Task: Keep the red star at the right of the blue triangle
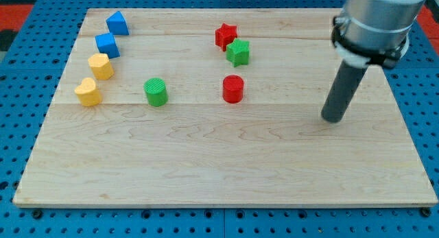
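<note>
- The arm's upper part is cut off at the top right; no gripper here, just a rod, and my tip [334, 119] sits on the board [226, 169] well right of every block.
- Red star [226, 36] is at the far middle, touching the green star [239, 52], well right of the blue triangle [117, 22]. Can't tell which way it points.
- Count: two blue, two yellow, two green, two red.

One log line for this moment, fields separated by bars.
tip: right, away from blocks | red star block: right of blue triangle block, touching green star block

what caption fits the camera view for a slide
My tip rests far right of the red star, with the blue triangle at the board's upper left.
</note>
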### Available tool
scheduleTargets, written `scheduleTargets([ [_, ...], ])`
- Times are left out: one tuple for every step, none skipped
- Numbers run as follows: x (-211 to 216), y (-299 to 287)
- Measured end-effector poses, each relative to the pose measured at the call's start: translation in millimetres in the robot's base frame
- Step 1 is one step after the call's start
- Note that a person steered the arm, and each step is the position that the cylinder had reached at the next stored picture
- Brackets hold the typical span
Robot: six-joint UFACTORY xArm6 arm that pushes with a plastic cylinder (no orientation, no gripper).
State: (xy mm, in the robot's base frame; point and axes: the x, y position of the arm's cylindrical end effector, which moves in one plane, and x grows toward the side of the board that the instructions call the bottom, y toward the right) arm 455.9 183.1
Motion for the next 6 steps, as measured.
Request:
scheduleTargets([
  [-59,-7],
  [-109,-26],
  [-147,-71],
  [-169,-127],
  [-169,-159],
  [-158,-200],
])
